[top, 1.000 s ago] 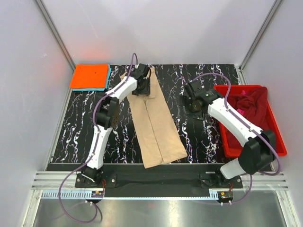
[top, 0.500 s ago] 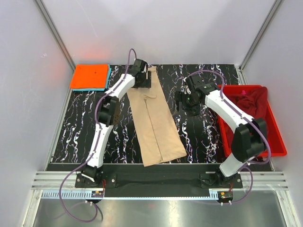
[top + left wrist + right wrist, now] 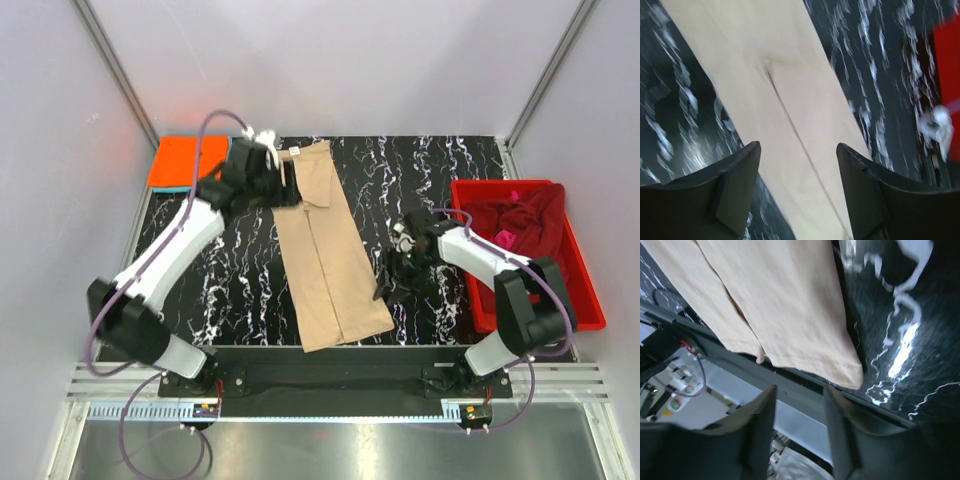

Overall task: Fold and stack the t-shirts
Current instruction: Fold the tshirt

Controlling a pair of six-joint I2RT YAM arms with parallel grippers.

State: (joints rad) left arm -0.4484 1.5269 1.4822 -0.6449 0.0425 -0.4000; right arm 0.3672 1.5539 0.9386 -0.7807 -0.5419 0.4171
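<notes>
The black marbled table [image 3: 440, 170] carries the tan t-shirt [image 3: 325, 250], folded into 1 long strip running from the far edge to the near edge. At the right stands a red bin [image 3: 480, 305] holding a crumpled maroon shirt [image 3: 520, 215] with a pink one [image 3: 505, 237] showing beside it. In the far left corner lies a folded orange shirt [image 3: 180, 160] on a light blue one [image 3: 170, 189], partly masked by the left arm. The left gripper [image 3: 800, 190] hovers over the strip's far end, jaws spread, nothing between. The right gripper [image 3: 797, 435] hangs just beside the strip's near right corner, its 2 fingers apart and empty.
</notes>
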